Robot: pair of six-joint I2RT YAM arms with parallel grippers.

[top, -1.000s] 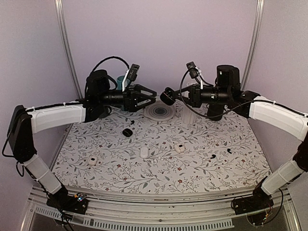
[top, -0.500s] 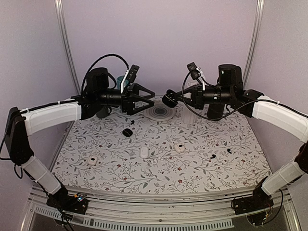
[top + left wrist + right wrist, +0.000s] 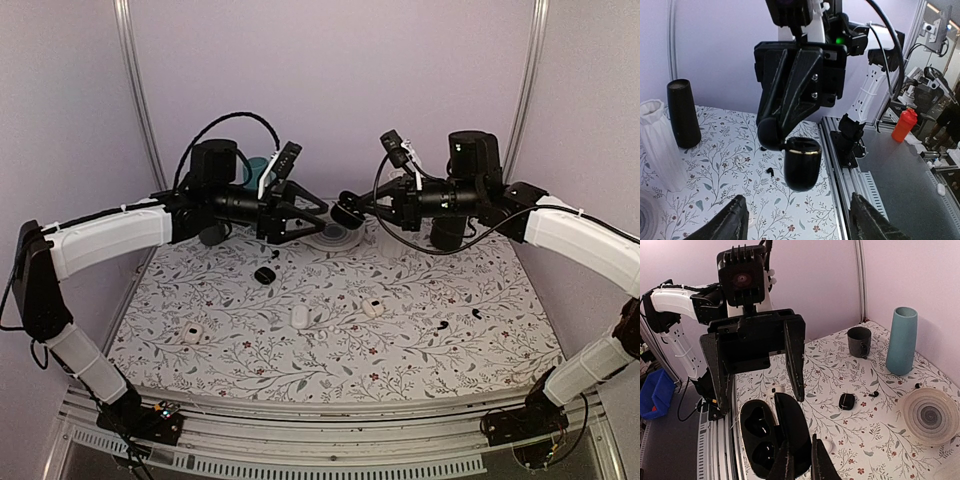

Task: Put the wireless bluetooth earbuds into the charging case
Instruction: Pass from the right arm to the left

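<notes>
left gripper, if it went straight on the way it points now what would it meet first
Most likely the black charging case held by the right gripper: in the left wrist view it hangs centred ahead of the open left gripper. Depth between them is hard to judge.

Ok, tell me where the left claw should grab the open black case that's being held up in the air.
Probably grip the black case by its free rounded half, hanging clear of the right claw that pinches the other. Bring the open left claw straight ahead, a finger on each flank: that half is bare and lines up between them.
</notes>
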